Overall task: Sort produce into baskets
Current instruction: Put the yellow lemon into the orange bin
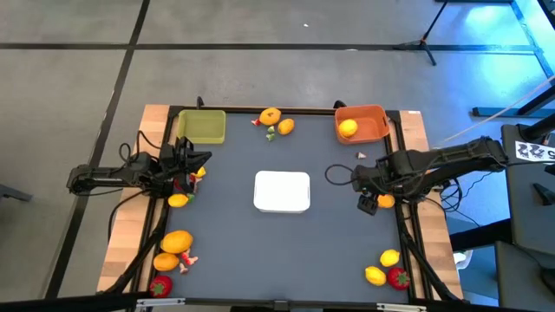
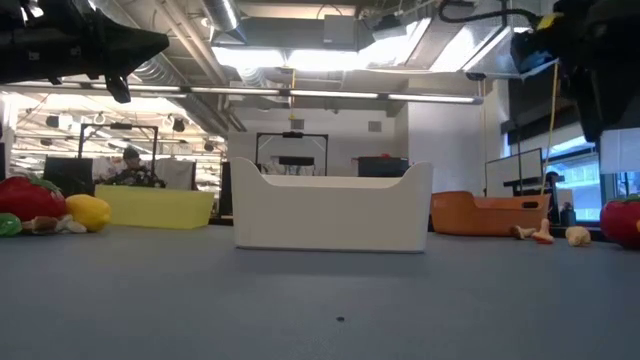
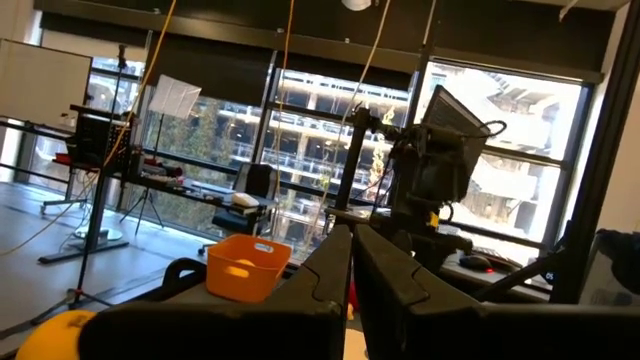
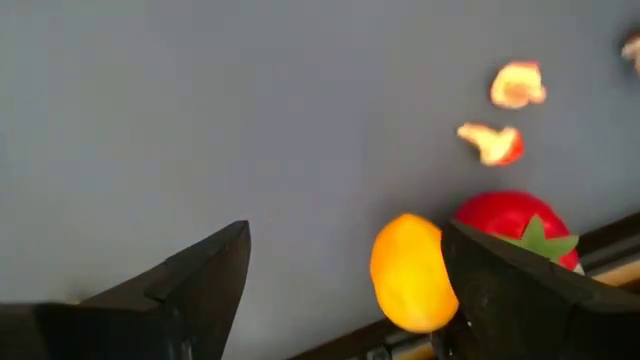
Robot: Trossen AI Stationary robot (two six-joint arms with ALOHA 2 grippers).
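My right gripper (image 1: 368,204) (image 4: 345,240) hangs open over the mat's right side, fingers pointing down. An orange fruit (image 4: 408,272) (image 1: 386,201) lies on the mat below, close to one finger, with a red tomato (image 4: 515,228) beside it at the mat's edge. My left gripper (image 1: 198,161) (image 3: 352,250) waits shut at the left edge, holding nothing. The yellow-green basket (image 1: 202,126) stands at the far left. The orange basket (image 1: 362,123) at the far right holds a yellow fruit (image 1: 348,128).
A white tray (image 1: 282,191) sits mid-mat. Two orange fruits (image 1: 270,115) lie at the far edge between the baskets. Several fruits lie at the near left (image 1: 178,242) and three at the near right (image 1: 390,257). Small scraps (image 4: 490,143) lie near my right gripper.
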